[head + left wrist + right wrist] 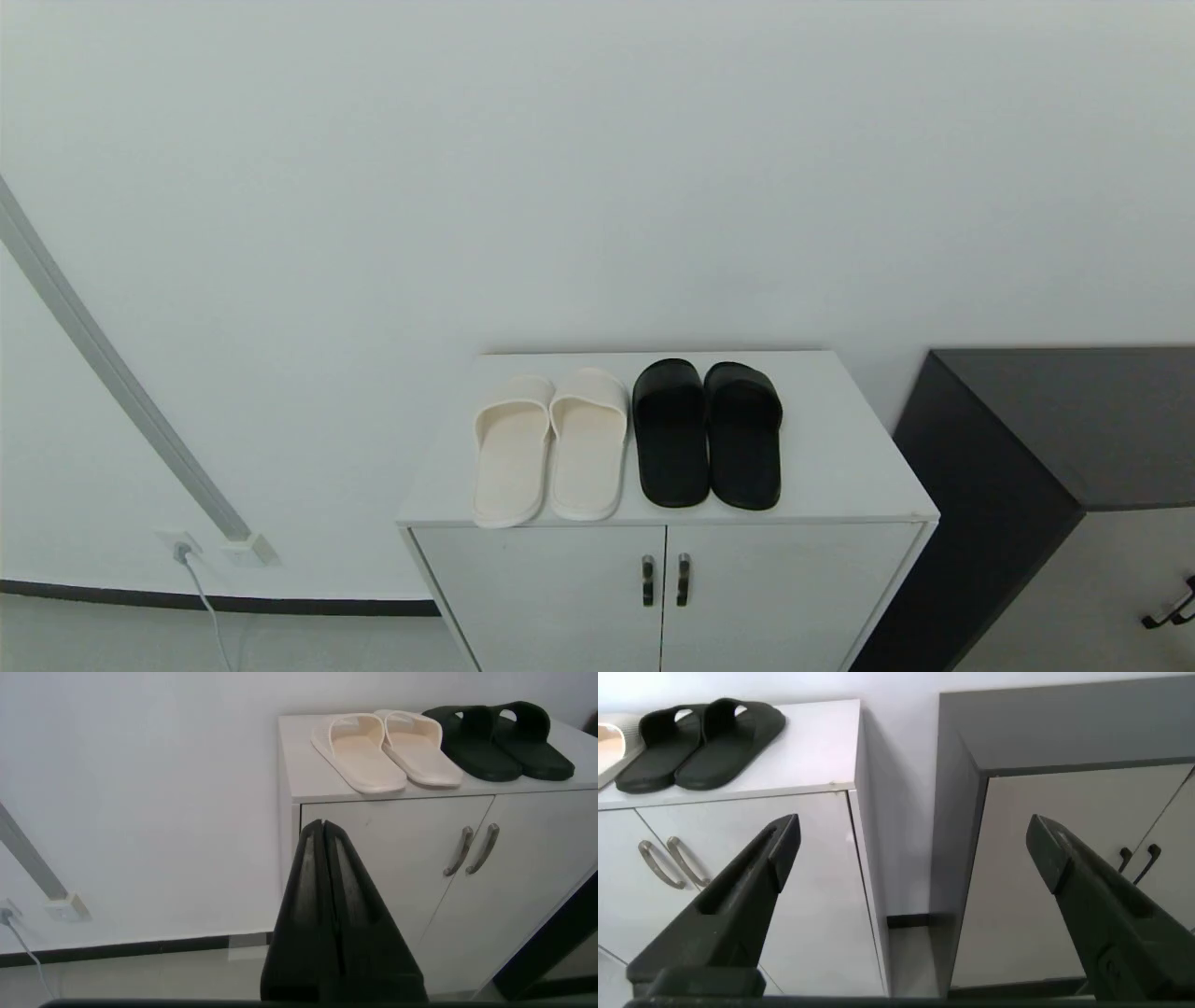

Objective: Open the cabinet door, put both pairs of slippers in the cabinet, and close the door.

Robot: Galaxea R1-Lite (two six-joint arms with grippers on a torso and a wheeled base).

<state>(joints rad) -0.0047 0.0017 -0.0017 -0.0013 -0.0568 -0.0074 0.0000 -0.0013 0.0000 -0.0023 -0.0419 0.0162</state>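
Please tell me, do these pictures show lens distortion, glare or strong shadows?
Head view: the dark baseboard bows into a curve, so the lens distorts toward the edges; the light is even, no glare on the white cabinet. Right wrist view: that cabinet's side facing the dark cabinet lies in soft shade. Left wrist view: flat light on the cream slippers, no glare.

Your left gripper (324, 833) has its fingers pressed flat together; your right gripper (915, 835) holds its fingers spread wide apart.
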